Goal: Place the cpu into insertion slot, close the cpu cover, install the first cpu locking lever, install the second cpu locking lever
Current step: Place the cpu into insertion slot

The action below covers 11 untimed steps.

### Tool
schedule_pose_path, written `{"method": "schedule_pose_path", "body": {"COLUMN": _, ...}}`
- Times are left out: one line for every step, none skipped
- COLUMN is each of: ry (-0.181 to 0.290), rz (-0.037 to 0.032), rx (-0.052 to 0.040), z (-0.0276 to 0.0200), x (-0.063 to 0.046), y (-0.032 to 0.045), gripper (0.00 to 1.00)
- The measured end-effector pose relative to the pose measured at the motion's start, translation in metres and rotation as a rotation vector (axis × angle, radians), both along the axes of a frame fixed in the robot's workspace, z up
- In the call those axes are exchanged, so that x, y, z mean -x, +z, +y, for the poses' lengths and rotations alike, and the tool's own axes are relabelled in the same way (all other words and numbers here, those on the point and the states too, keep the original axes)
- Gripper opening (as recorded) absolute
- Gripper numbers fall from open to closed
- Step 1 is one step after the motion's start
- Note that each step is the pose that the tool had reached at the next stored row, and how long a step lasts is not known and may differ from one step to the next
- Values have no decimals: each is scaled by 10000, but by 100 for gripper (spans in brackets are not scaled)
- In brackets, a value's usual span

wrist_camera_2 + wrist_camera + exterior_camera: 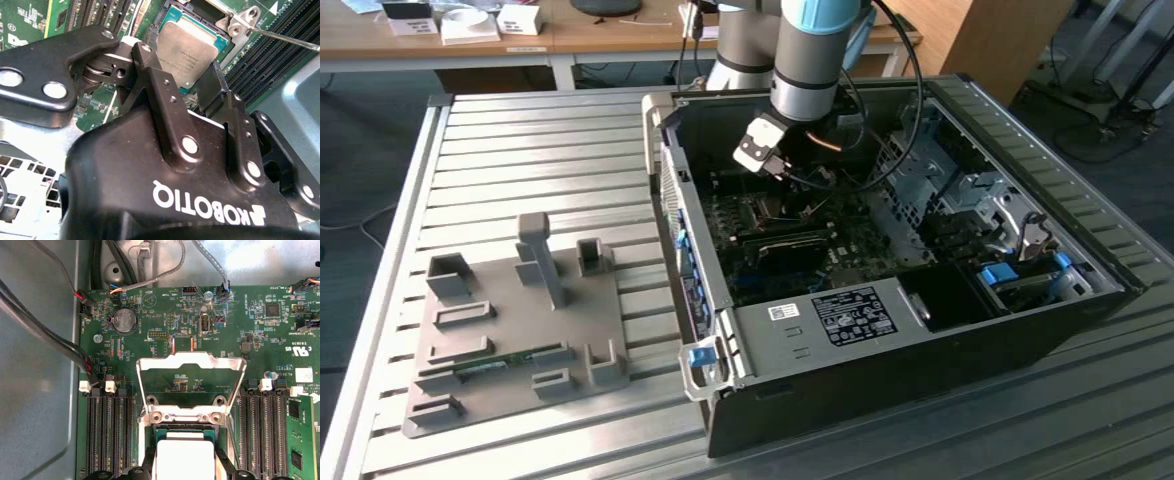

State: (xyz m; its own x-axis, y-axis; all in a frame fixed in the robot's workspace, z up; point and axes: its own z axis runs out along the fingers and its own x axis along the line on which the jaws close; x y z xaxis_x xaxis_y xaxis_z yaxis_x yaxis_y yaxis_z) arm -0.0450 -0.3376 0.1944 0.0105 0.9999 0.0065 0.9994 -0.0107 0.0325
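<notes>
You see in the exterior view a table (520, 170) of ribbed grey metal. On it the dark grey computer case (894, 385) lies on its side, with the side panel off. Your arm (807, 60), grey tubes with a light blue cap, reaches down into the case and carries the gripper (185, 65). Well apart from the gripper, outside the case, a flat grey fixture plate (507, 330) with upright holders keeps a green memory stick (494, 362) in one groove. Inside the case, near the gripper, there is a grey metal box (767, 345) with a white printed label (854, 312); its print is too small to read.

The gripper is black, with white lettering (207, 202) on its body. Under it lies the green motherboard (165, 315). Long black memory slots (107, 435) run on both sides of the gripper. Just beyond it the cpu cover (150, 361), a thin silvery frame with a square opening, stands open on its hinge. The insertion slot (185, 429) is directly below the gripper. The cpu (192, 47), a pale square plate of dull metal, lies in it. The gripper straddles the cpu; you cannot tell from these views whether it clamps the cpu or only stands around it. A thin metal rod (285, 39) stands free beside the slot. Beyond the cover, a round silver coin battery (125, 320) sits in the board.
</notes>
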Motion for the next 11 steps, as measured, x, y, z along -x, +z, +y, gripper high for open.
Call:
{"method": "schedule_pose_path", "body": {"ry": 0, "rz": -1, "rx": -2, "z": -2, "x": 0, "y": -1, "gripper": 54}}
{"method": "schedule_pose_path", "body": {"ry": 0, "rz": -1, "rx": -2, "z": -4, "x": 0, "y": -1, "gripper": 54}}
{"method": "schedule_pose_path", "body": {"ry": -1, "rz": 0, "rx": 0, "z": -5, "x": 0, "y": 0, "gripper": 54}}
{"method": "schedule_pose_path", "body": {"ry": 0, "rz": 1, "rx": 1, "z": -7, "x": 0, "y": -1, "gripper": 54}}
{"method": "schedule_pose_path", "body": {"ry": 1, "rz": 0, "rx": 0, "z": -6, "x": -5, "y": -4, "gripper": 54}}
{"method": "schedule_pose_path", "body": {"ry": 0, "rz": -1, "rx": 0, "z": -6, "x": -6, "y": -4, "gripper": 54}}
{"method": "schedule_pose_path", "body": {"ry": 0, "rz": 0, "rx": 0, "z": -6, "x": -8, "y": -4, "gripper": 54}}
{"method": "schedule_pose_path", "body": {"ry": 0, "rz": 0, "rx": -1, "z": -6, "x": -9, "y": -4, "gripper": 54}}
{"method": "schedule_pose_path", "body": {"ry": -1, "rz": 0, "rx": 0, "z": -6, "x": -8, "y": -4, "gripper": 54}}
{"method": "schedule_pose_path", "body": {"ry": -1, "rz": 0, "rx": 1, "z": -6, "x": -9, "y": -5, "gripper": 54}}
{"method": "schedule_pose_path", "body": {"ry": -1, "rz": 0, "rx": 0, "z": -6, "x": -9, "y": -6, "gripper": 54}}
